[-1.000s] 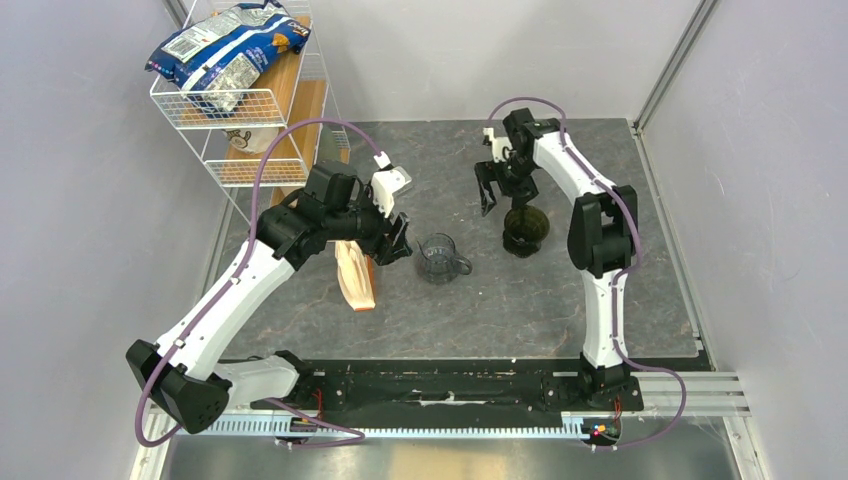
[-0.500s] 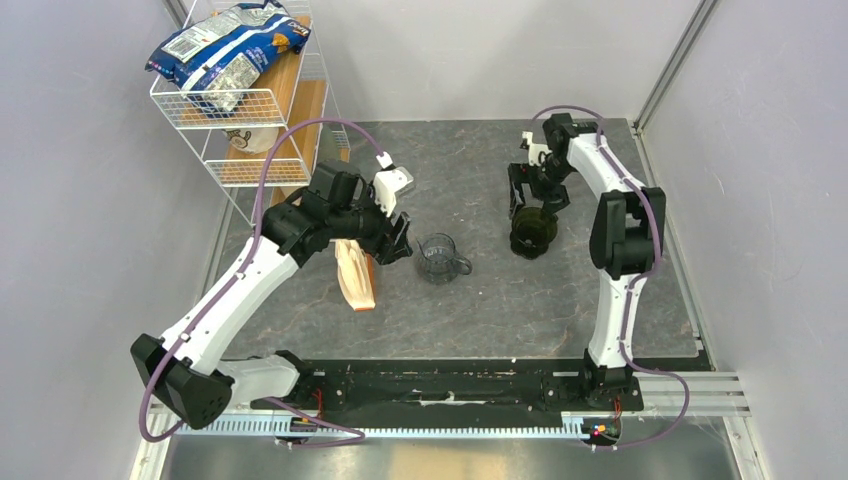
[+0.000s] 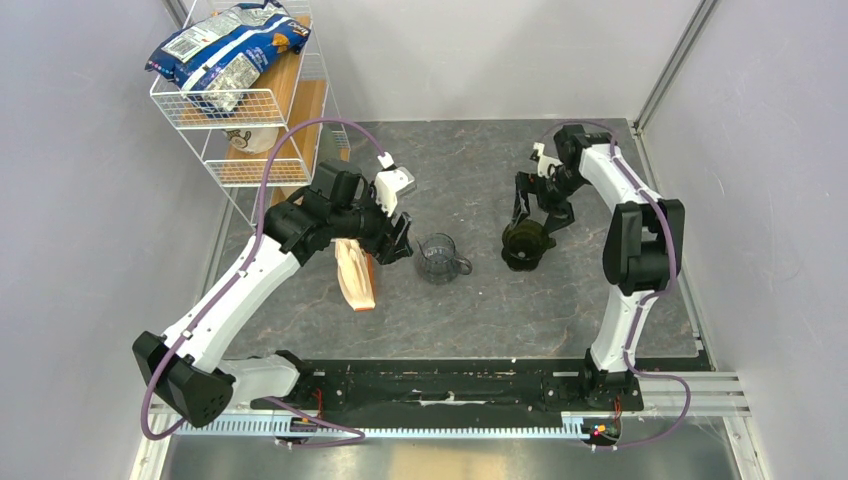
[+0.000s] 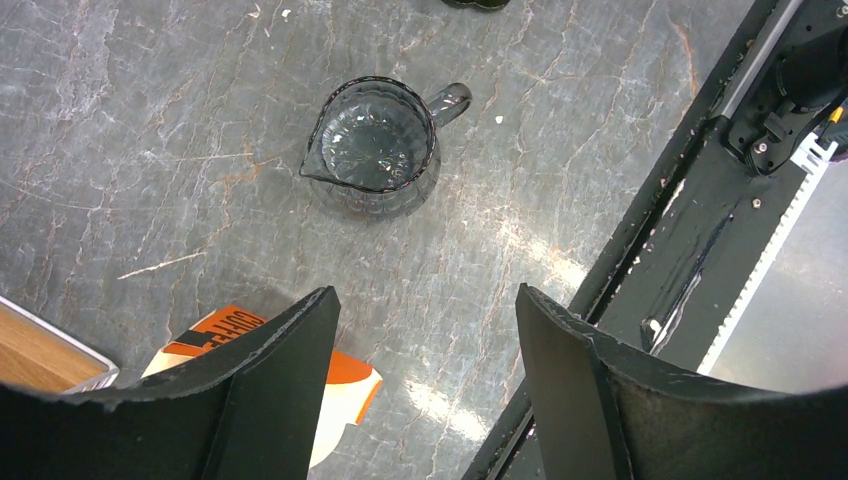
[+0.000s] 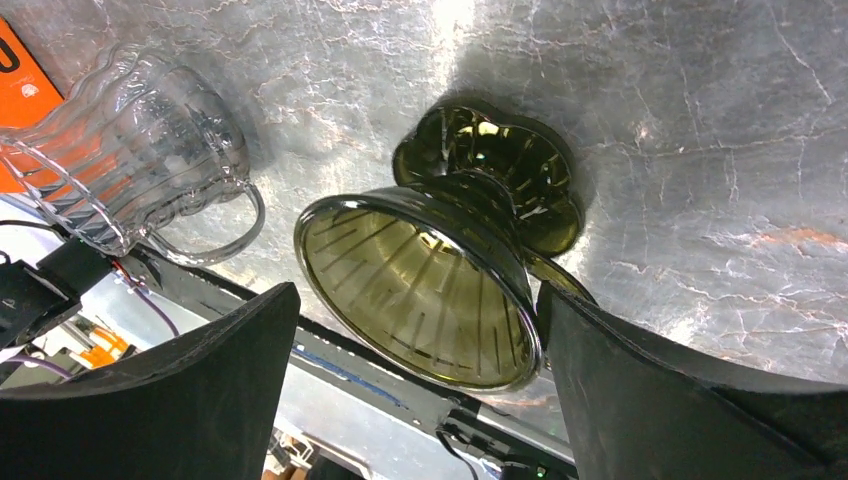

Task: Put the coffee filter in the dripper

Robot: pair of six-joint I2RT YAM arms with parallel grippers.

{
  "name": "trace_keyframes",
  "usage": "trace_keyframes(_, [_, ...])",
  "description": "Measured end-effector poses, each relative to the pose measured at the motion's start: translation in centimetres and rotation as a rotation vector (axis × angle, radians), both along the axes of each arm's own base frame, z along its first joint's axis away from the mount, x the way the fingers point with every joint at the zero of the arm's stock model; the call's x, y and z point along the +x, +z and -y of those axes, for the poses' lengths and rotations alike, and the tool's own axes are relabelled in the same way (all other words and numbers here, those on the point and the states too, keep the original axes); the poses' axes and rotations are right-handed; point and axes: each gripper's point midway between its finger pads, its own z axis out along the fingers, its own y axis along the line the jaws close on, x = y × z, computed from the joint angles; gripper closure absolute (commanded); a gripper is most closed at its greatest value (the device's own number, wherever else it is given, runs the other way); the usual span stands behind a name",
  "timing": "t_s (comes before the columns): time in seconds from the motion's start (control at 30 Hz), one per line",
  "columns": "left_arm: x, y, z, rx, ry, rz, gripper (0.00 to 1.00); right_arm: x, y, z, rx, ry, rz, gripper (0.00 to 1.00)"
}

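The dripper (image 3: pixel 524 246), a dark olive translucent cone, stands on the grey table right of centre. In the right wrist view the dripper (image 5: pixel 430 280) lies between my right gripper's open jaws, its rim close to the right finger (image 5: pixel 640 390); I cannot tell if they touch. My right gripper (image 3: pixel 537 214) (image 5: pixel 418 300) is open and just behind the dripper. My left gripper (image 3: pixel 398 236) (image 4: pixel 425 295) is open and empty, above the table between the filter packet and the glass cup. No loose white coffee filter shows in any view.
The tan, orange-edged filter packet (image 3: pixel 355 276) (image 4: pixel 330 385) lies under the left arm. A clear glass cup (image 3: pixel 438 258) (image 4: pixel 375 145) (image 5: pixel 120 160) stands between the grippers. A wire rack (image 3: pixel 245 110) with bags stands at the back left. A black rail (image 3: pixel 450 385) runs along the near edge.
My right gripper swung to the right, then came down around the dripper, which sits slightly nearer than before. The left arm has barely moved.
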Motion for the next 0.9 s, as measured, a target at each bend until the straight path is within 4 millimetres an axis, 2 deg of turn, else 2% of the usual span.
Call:
trace_keyframes(0.23, [-0.1,0.0,0.1,-0.005,-0.005,-0.002,0.26,0.1,0.3,1.5,0.002,-0.014,0.019,0.03])
trace_keyframes(0.33, [-0.1,0.1,0.2,-0.009,-0.010,-0.005,0.26,0.3,1.3,2.7,0.006,0.010,0.074,0.03])
trace_keyframes(0.47, [-0.2,0.2,0.2,-0.015,-0.015,0.000,0.26,-0.6,4.8,4.4,0.012,0.119,0.234,0.03])
trace_keyframes(0.53, [-0.4,0.1,0.1,-0.018,-0.020,0.004,0.26,-2.1,7.1,5.1,-0.001,0.233,0.347,0.03])
trace_keyframes(0.63, [-0.9,0.3,0.0,-0.031,-0.034,0.009,0.26,-4.3,8.9,5.5,-0.028,0.400,0.462,0.05])
trace_keyframes(0.73, [-1.3,0.7,0.1,-0.051,-0.051,0.019,0.26,-6.1,8.7,5.8,-0.053,0.569,0.521,0.08])
trace_keyframes(0.9, [-1.7,1.1,0.3,-0.075,-0.073,0.021,0.26,-6.2,5.5,6.7,-0.070,0.765,0.527,0.09])
